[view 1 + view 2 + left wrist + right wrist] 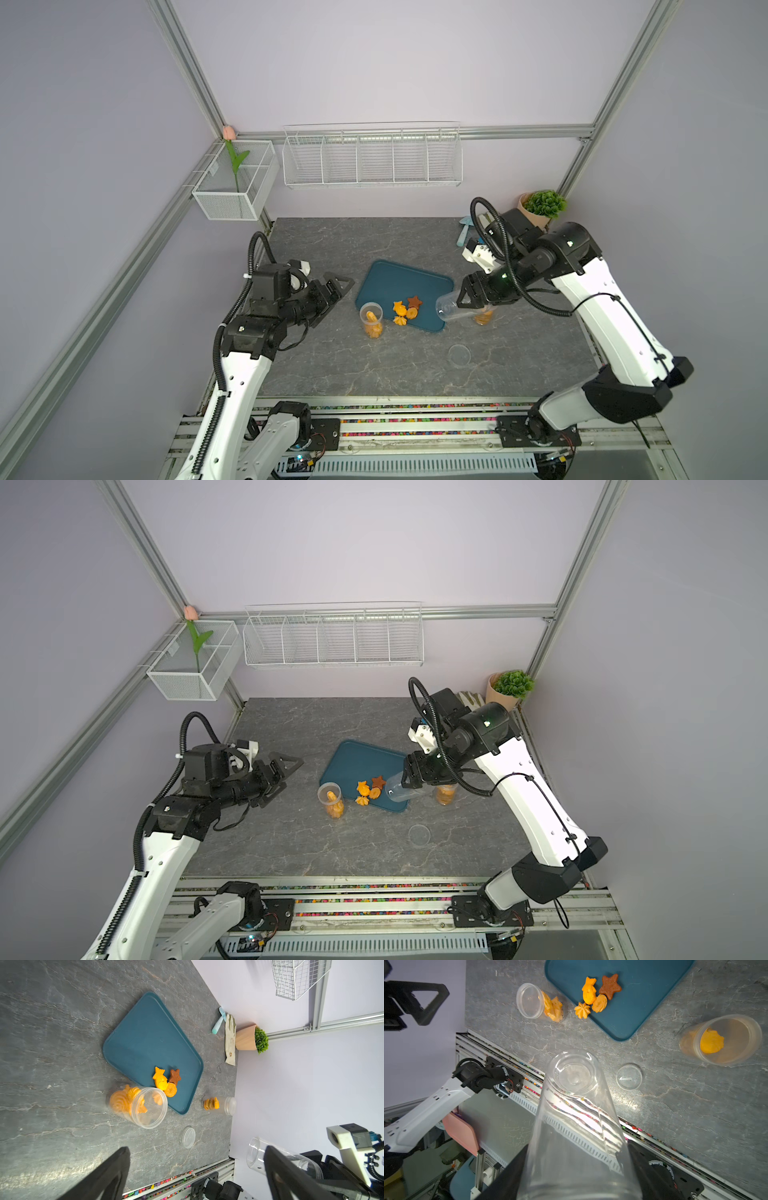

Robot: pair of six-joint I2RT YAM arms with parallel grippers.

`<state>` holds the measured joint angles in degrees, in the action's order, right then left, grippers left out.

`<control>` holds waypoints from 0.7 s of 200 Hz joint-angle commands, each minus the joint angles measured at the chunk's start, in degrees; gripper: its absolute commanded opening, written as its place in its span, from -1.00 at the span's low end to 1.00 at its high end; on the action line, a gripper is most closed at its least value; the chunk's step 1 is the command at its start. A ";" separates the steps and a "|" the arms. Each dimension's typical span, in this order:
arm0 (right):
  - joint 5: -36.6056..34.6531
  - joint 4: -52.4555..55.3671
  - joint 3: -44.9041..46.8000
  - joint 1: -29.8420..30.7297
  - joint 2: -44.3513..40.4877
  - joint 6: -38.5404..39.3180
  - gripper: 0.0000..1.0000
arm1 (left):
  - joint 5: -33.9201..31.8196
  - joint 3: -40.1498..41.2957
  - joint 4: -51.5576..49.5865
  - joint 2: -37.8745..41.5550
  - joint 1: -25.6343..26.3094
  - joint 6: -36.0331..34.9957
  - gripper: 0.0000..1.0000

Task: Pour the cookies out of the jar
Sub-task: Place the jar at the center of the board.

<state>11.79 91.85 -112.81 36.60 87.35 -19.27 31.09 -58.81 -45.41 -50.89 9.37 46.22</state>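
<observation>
My right gripper (467,297) is shut on a clear, empty jar (451,309), held nearly on its side above the right edge of the blue tray (399,282). In the right wrist view the jar (575,1105) fills the space between the jaws of the gripper (577,1145). Several cookies (406,311), orange ones and a brown star, lie together on the tray's near part; the wrist views also show these cookies (598,995) (166,1081). My left gripper (332,297) hangs open and empty left of the tray, its jaws wide apart (196,1148).
An open jar with orange cookies (371,319) stands at the tray's near-left corner. Another with cookies (484,318) stands under my right gripper. A clear lid (459,354) lies on the table in front. A potted plant (542,205) and a teal tool (464,232) sit at the back right.
</observation>
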 commanded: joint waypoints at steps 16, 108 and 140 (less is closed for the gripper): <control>-6.33 5.16 -1.00 4.40 2.97 0.13 0.38 | -1.44 -0.17 -2.84 0.01 -0.23 -3.17 1.00; -10.16 4.45 0.11 11.76 10.06 -1.48 0.39 | -1.11 0.16 -3.19 -0.32 -0.23 -4.80 1.00; -12.12 3.88 1.96 13.88 12.42 -1.39 0.40 | -1.03 0.53 -3.17 0.26 -0.23 -4.58 1.00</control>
<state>2.00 91.85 -112.57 48.88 98.35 -20.32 30.44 -58.74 -47.05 -51.57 9.37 42.76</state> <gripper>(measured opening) 0.700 0.997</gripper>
